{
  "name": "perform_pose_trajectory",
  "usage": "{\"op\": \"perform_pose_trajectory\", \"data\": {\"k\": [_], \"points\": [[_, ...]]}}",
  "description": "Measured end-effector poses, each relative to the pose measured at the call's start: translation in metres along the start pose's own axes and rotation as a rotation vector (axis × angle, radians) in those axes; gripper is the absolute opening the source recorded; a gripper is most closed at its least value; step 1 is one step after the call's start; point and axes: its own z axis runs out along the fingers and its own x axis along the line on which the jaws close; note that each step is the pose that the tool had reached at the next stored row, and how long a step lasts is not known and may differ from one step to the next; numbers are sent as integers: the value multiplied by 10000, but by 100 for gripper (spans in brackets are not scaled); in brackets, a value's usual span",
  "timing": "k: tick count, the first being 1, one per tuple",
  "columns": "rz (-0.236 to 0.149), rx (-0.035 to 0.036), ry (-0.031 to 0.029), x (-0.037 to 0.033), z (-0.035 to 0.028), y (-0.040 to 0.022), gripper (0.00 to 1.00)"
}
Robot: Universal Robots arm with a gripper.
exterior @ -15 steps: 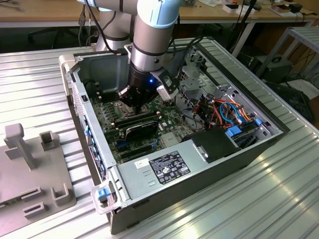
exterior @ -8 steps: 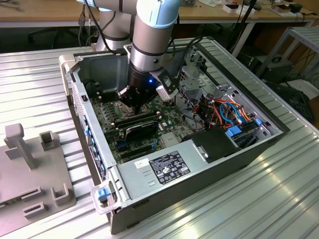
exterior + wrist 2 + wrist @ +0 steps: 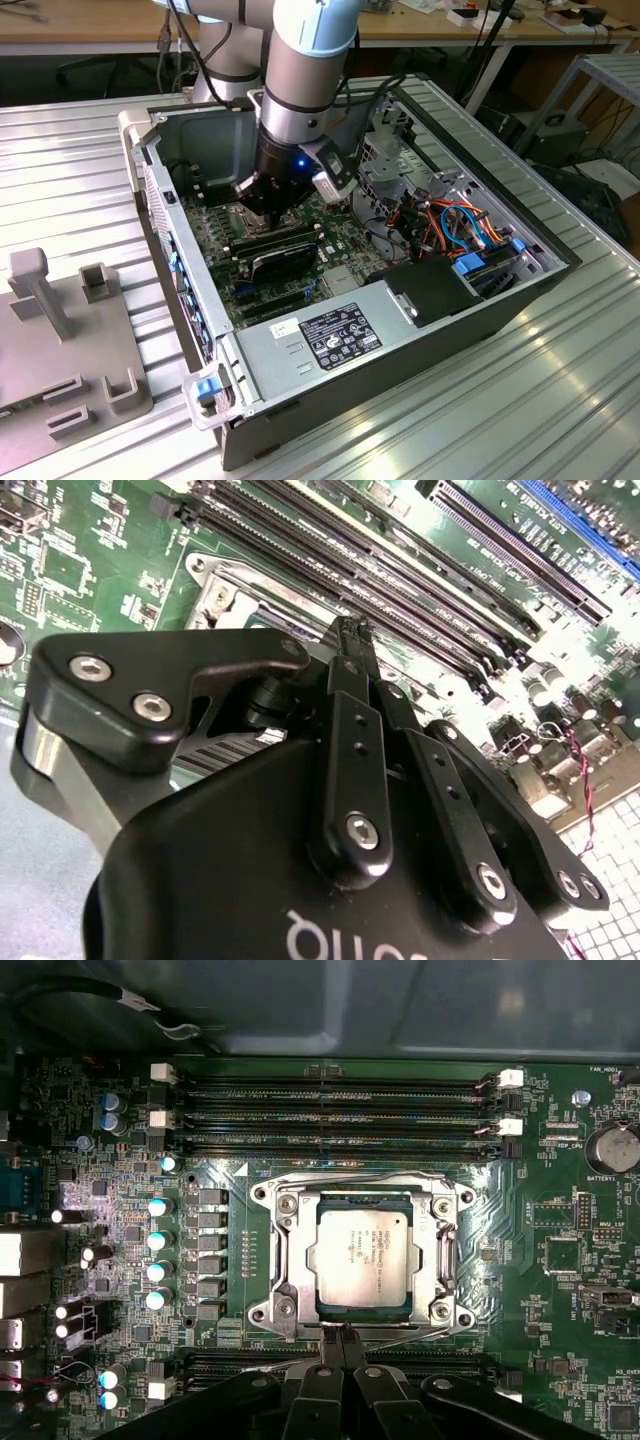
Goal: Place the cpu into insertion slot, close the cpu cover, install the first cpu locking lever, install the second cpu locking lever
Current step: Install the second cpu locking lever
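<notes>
In the first wrist view the cpu (image 3: 362, 1257), a flat square chip with a silver-grey top, lies in the insertion slot (image 3: 262, 1310). The silvery cpu cover (image 3: 441, 1250) lies flat around it, framing the chip through its window. Thin wire levers run along the socket's edges; I cannot tell whether they are latched. My gripper (image 3: 340, 1340) is shut, its black fingertips pressed together at the middle of one socket edge, just off the chip. In the second wrist view the gripper (image 3: 350, 630) points down at that socket rim. In the exterior view the gripper (image 3: 262, 205) is low inside the open computer case.
Long black memory slots (image 3: 340, 1110) run beside the socket, with more (image 3: 430, 1362) on the other side. A black fan card (image 3: 283, 258), a power supply (image 3: 330, 335) and coloured cables (image 3: 450, 225) crowd the case. A grey fixture (image 3: 70, 340) sits on the exterior view's left.
</notes>
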Motion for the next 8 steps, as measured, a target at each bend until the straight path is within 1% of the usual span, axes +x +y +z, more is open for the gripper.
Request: {"op": "perform_pose_trajectory", "data": {"k": [3,8], "points": [[1,3,1,49,13,-1,11],[0,1,2,93,42,-1,11]]}}
